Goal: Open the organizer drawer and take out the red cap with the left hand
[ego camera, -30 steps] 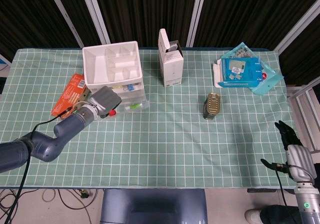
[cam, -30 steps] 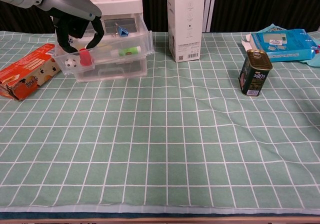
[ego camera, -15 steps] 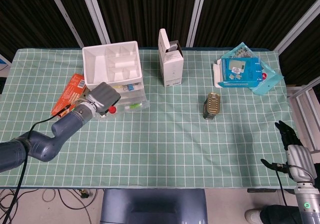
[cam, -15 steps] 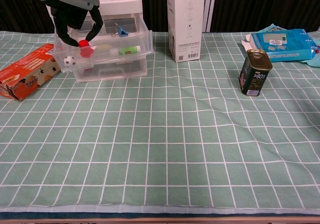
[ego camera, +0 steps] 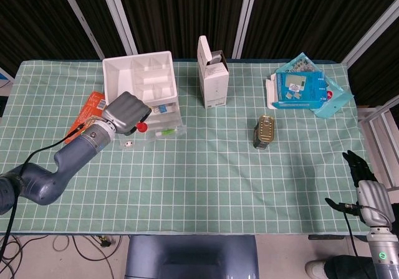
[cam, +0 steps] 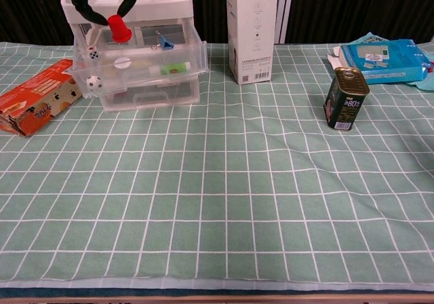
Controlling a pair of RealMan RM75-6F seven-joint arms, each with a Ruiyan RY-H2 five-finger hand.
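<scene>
We are seeing the left hand (ego camera: 126, 113) pinching the small, tapered red cap (cam: 119, 28) between dark fingertips (cam: 127, 5), above the pulled-out clear plastic organizer drawer (cam: 146, 70). The right hand (ego camera: 360, 168) is hanging off the checked green tabletop (ego camera: 206, 167); it is open and empty.

1. The dark green tin (cam: 346, 99), standing right of the white carton (cam: 251, 30), is showing "80" with a small mark after it on its front label.
2. Print on the white carton's face, on the orange box (cam: 35, 95) well left of it and on the blue packets (cam: 380, 51) far right of it is staying too small to read.
</scene>
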